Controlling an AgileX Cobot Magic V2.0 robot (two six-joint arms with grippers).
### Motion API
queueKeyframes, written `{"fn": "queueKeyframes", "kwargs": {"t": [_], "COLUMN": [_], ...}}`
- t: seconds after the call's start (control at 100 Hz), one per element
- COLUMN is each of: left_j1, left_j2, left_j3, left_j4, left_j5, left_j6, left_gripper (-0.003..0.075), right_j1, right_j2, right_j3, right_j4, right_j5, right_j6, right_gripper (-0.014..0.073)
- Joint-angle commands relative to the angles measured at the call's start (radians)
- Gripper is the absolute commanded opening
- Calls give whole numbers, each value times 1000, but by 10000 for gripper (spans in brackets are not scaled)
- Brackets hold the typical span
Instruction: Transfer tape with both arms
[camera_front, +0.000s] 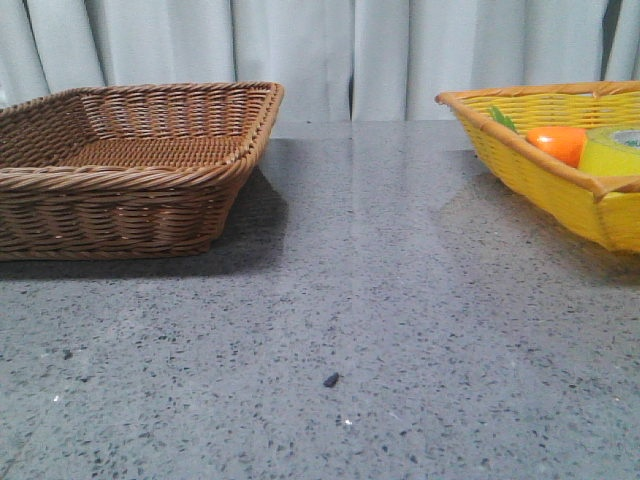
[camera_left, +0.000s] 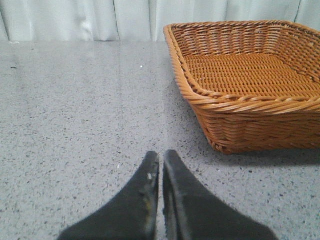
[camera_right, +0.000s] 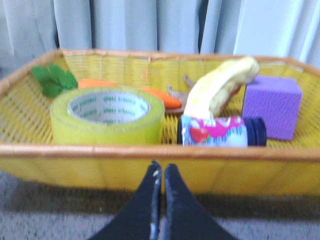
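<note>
The yellow-green tape roll (camera_right: 107, 116) with a white printed core lies flat in the yellow basket (camera_right: 150, 167), at its left side; it also shows at the right edge of the front view (camera_front: 612, 152). My right gripper (camera_right: 161, 166) is shut and empty, just outside the basket's near wall, a little right of the tape. My left gripper (camera_left: 161, 156) is shut and empty over bare table, left of the brown wicker basket (camera_left: 250, 105). Neither arm shows in the front view.
The yellow basket (camera_front: 560, 190) also holds an orange carrot (camera_right: 150, 92) with green leaves, a peeled banana (camera_right: 222, 85), a purple block (camera_right: 272, 105) and a small colourful can (camera_right: 220, 131). The brown basket (camera_front: 130, 175) stands empty at far left. Grey speckled table (camera_front: 350, 330) lies between.
</note>
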Motion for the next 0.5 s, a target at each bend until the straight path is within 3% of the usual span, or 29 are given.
{"fn": "queueKeyframes", "kwargs": {"t": [0.0,0.49], "left_j1": [2,2], "left_j2": [-29,-29], "left_j3": [9,6], "left_j4": [-1,-28], "left_j5": [-110,-135], "left_j6": [-10,-10], "left_gripper": [-20,-21], "right_j1": [-8,-8], "right_j2": [-17,-17], "right_j3": [21,16], "right_j4": [-2,14], "right_j5": [-138,-123], "right_j6": [-6,-6], "right_gripper": [-74,-74]}}
